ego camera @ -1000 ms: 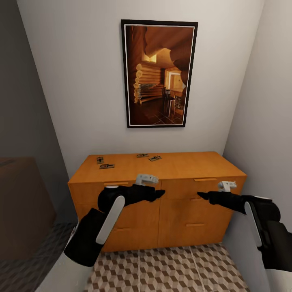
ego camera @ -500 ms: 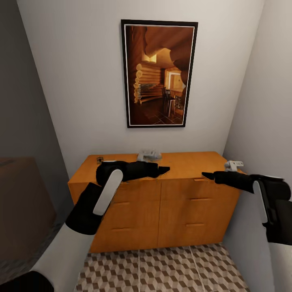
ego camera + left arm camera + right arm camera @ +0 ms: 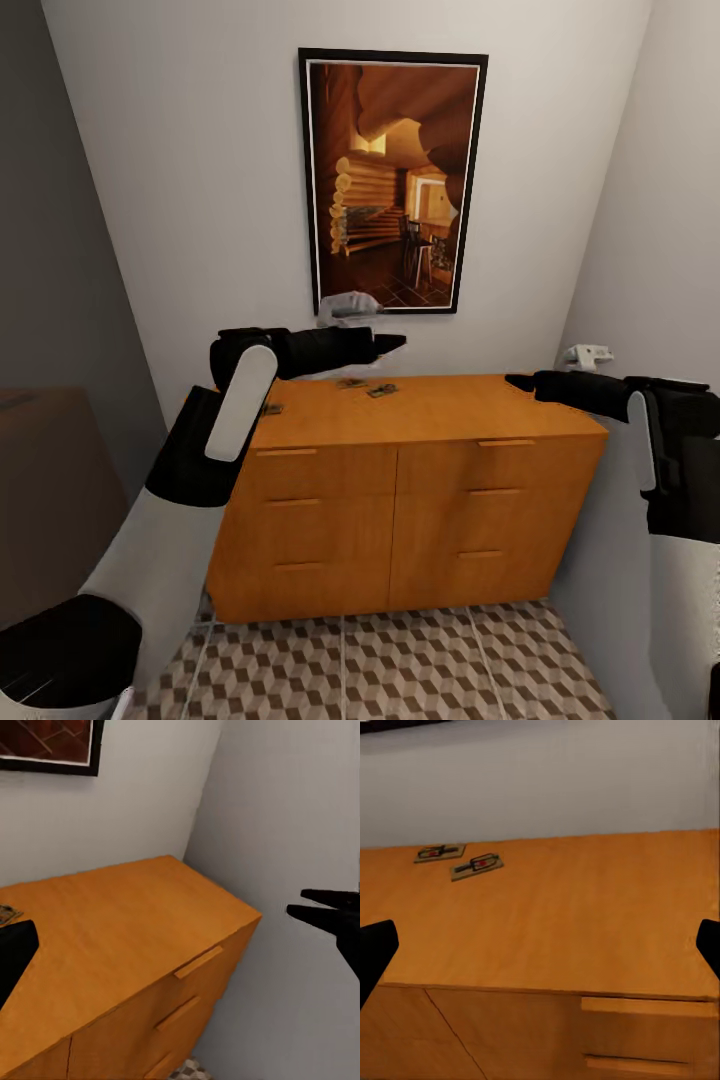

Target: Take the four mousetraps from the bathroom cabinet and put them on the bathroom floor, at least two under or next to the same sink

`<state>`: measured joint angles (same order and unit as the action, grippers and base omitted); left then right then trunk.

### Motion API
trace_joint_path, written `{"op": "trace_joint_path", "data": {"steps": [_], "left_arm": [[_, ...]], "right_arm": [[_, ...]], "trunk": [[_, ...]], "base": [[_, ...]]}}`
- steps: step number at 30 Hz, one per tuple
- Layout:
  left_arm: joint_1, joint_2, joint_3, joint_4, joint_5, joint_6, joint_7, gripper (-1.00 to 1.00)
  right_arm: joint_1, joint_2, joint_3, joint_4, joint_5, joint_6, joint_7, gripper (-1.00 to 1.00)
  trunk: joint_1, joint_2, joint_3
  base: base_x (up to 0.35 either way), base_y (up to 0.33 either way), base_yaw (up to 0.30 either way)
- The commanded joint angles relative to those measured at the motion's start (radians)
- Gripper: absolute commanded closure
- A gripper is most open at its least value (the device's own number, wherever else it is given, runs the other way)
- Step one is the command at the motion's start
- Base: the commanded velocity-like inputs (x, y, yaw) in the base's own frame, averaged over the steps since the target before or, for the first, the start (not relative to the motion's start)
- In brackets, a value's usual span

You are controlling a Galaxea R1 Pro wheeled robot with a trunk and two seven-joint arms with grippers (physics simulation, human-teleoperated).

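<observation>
Both grippers, left [image 3: 392,343] and right [image 3: 514,381], are hovering open and empty above the cabinet [image 3: 440,410], needing a reach toward the mousetraps [image 3: 366,387] at twelve o'clock.

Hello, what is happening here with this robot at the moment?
The robot stands facing an orange-brown cabinet with both arms raised above its top. Neither gripper holds anything. The left gripper hovers over the back of the cabinet top, and the right gripper hangs near its right end, jaws apart. The mousetraps lie flat on the top near the wall, untouched. None is on the patterned bathroom floor yet.
</observation>
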<state>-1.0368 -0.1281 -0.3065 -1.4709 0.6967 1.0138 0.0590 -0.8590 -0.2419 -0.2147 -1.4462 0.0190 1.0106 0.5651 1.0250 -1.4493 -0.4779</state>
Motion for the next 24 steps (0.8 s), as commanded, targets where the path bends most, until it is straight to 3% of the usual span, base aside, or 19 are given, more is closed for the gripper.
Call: {"op": "trace_joint_path", "data": {"steps": [1, 3, 4, 11, 12, 14, 15, 19, 22, 24], "left_arm": [[-0.011, 0.003, 0.026, 0.0, 0.007, 0.003, 0.052, -1.0], [-0.02, 0.006, 0.049, 0.001, 0.006, 0.002, 0.109, -1.0], [-0.026, 0.009, 0.068, 0.001, 0.005, 0.001, 0.181, -1.0], [-0.033, 0.02, 0.092, 0.012, 0.006, -0.003, 0.489, -1.0], [-0.033, 0.021, 0.091, 0.021, 0.007, -0.004, 0.577, -1.0], [-0.034, 0.021, 0.085, 0.037, 0.007, -0.004, 0.663, -1.0], [-0.034, 0.022, 0.072, 0.057, 0.007, -0.005, 0.739, -1.0], [-0.033, 0.025, 0.039, 0.103, 0.009, -0.006, 0.848, -1.0], [-0.028, 0.027, 0.007, 0.128, 0.012, -0.007, 0.895, -1.0], [-0.023, 0.027, -0.009, 0.129, 0.013, -0.006, 0.907, -1.0]], "right_arm": [[-0.016, 0.01, -0.001, 0.002, 0.014, 0.004, -0.061, -1.0], [-0.029, 0.028, 0.0, 0.005, 0.02, 0.003, -0.145, -1.0], [-0.042, 0.056, 0.001, 0.007, 0.025, 0.002, -0.241, -1.0], [-0.064, 0.197, 0.014, 0.014, 0.037, -0.012, -0.555, -1.0], [-0.066, 0.23, 0.033, 0.017, 0.038, -0.015, -0.622, -1.0], [-0.068, 0.256, 0.062, 0.022, 0.04, -0.018, -0.678, -1.0], [-0.069, 0.274, 0.102, 0.03, 0.04, -0.026, -0.723, -1.0], [-0.069, 0.293, 0.193, 0.043, 0.04, -0.046, -0.788, -1.0], [-0.066, 0.301, 0.266, 0.044, 0.04, -0.058, -0.819, -1.0], [-0.064, 0.303, 0.286, 0.042, 0.039, -0.061, -0.826, -1.0]], "trunk": [[0.0, -0.001, -0.001], [0.0, -0.001, -0.001], [0.0, -0.001, -0.001], [0.0, -0.001, -0.001], [0.0, -0.001, -0.001], [0.0, -0.001, -0.001], [0.0, -0.001, -0.001], [0.0, -0.001, -0.001], [0.0, -0.001, -0.001], [0.0, -0.001, -0.001]], "base": [[0.0, 0.0, 0.0], [0.0, 0.0, 0.0], [0.0, 0.0, 0.0], [0.0, 0.0, 0.0], [0.0, 0.0, 0.0], [0.0, 0.0, 0.0], [0.0, 0.0, 0.0], [0.0, 0.0, 0.0], [0.0, 0.0, 0.0], [0.0, 0.0, 0.0]]}}
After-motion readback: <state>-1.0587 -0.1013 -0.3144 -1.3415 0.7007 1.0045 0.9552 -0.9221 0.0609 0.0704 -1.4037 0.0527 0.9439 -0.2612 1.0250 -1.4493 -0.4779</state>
